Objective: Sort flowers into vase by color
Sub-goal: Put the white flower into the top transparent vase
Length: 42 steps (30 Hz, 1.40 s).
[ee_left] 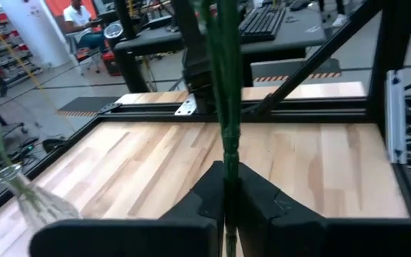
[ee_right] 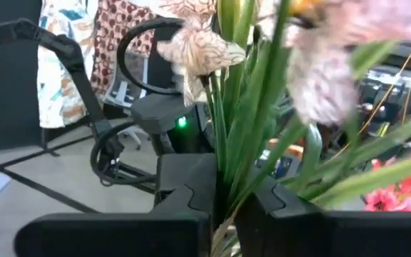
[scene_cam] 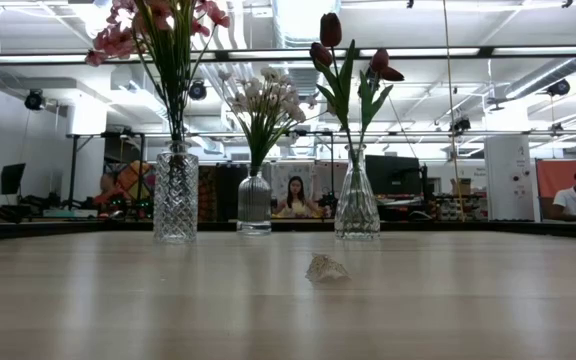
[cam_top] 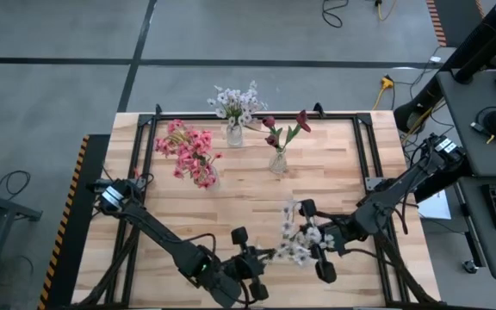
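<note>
While no brand, label or readable writing shows anywhere, the wooden table (cam_top: 334, 172) fills the middle of the high view, with three glass vases standing toward its far side. A cut-glass vase (scene_cam: 176, 195) carries the pink blossoms (cam_top: 189, 153), a smaller ribbed vase (scene_cam: 254, 203) carries the white-lilac blossoms (cam_top: 238, 103), and a flared vase (scene_cam: 356, 205) carries the dark red tulips (scene_cam: 330, 30). In the low view the pink blooms are cut off by the picture's upper edge.

Near the table's front edge the two arms meet over a loose white-lilac stem (cam_top: 300, 241), held above the wood between them. The left pincer (ee_left: 227, 203) is pressed together on its thin green stalk, which runs up between the dark fingers (ee_left: 205, 196) and out of its wrist picture. The right pincer (ee_right: 223, 207) is pinching the same bunch higher up, with blurred pale blossoms right against its lens; how many stalks it grips is hard to make out. From above, both pincers are partly hidden by the blossoms and arm links.

On the wood, in the low view, lies one small pale fallen blossom (scene_cam: 327, 268), in front of the flared vase and well apart from it.
</note>
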Available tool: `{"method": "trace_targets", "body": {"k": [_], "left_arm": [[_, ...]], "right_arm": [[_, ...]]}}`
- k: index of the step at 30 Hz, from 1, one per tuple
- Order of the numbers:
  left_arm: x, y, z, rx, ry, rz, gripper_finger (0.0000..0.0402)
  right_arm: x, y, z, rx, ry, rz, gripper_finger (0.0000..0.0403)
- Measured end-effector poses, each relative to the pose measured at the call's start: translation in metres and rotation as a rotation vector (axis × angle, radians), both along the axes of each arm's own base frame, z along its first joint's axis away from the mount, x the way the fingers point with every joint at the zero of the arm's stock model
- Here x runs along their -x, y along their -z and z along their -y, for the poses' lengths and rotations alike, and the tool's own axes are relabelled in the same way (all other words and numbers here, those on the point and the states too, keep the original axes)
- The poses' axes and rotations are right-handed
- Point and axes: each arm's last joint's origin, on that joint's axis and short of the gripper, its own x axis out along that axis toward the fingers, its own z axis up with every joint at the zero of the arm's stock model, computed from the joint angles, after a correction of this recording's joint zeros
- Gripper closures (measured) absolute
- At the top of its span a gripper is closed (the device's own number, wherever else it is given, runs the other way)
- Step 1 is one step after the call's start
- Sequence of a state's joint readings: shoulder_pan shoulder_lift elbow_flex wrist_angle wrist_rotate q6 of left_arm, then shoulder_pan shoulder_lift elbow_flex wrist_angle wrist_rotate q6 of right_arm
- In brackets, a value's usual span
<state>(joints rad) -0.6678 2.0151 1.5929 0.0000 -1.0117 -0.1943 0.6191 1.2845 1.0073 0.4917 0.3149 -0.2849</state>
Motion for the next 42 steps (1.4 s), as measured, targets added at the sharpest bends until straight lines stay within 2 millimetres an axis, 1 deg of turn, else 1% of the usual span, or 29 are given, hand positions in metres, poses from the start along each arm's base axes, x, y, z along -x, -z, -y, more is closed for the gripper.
{"method": "trace_targets", "body": {"k": [3, 7, 15, 19, 23, 27, 30, 32, 35, 39, 42], "left_arm": [[0.002, 0.002, 0.0, -0.013, -0.02, -0.01, 0.0399], [0.003, 0.004, -0.001, -0.042, -0.056, -0.023, 0.04], [0.009, 0.004, -0.007, -0.094, -0.144, -0.043, 0.0401], [0.012, 0.005, -0.016, -0.094, -0.223, -0.039, 0.0401], [0.013, 0.005, -0.024, -0.06, -0.259, -0.039, 0.0401], [0.012, 0.004, -0.03, -0.041, -0.281, -0.036, 0.0401], [0.01, 0.004, -0.033, -0.022, -0.267, -0.049, 0.0401], [0.009, 0.002, -0.036, -0.014, -0.264, -0.051, 0.0401], [0.006, 0.001, -0.04, -0.005, -0.238, -0.077, 0.0401], [0.0, 0.002, -0.048, 0.019, -0.22, -0.102, 0.0401], [-0.003, 0.002, -0.052, 0.02, -0.23, -0.104, 0.0401]], "right_arm": [[0.0, 0.002, 0.0, -0.019, -0.004, -0.025, 0.0362], [0.001, 0.002, 0.001, -0.015, -0.001, -0.043, 0.0325], [0.01, -0.006, 0.008, 0.004, 0.004, -0.047, 0.0257], [0.019, -0.007, 0.015, 0.015, 0.075, -0.123, 0.0233], [0.03, -0.007, 0.024, -0.014, 0.101, -0.215, 0.0215], [0.04, -0.005, 0.031, -0.053, 0.108, -0.31, 0.0201], [0.044, 0.0, 0.034, -0.069, 0.123, -0.382, 0.0194], [0.042, 0.007, 0.034, -0.065, 0.162, -0.406, 0.0192], [0.034, 0.019, 0.033, -0.058, 0.245, -0.399, 0.0191], [0.018, 0.03, 0.029, -0.072, 0.264, -0.34, 0.019], [0.008, 0.033, 0.029, -0.072, 0.279, -0.311, 0.019]]}}
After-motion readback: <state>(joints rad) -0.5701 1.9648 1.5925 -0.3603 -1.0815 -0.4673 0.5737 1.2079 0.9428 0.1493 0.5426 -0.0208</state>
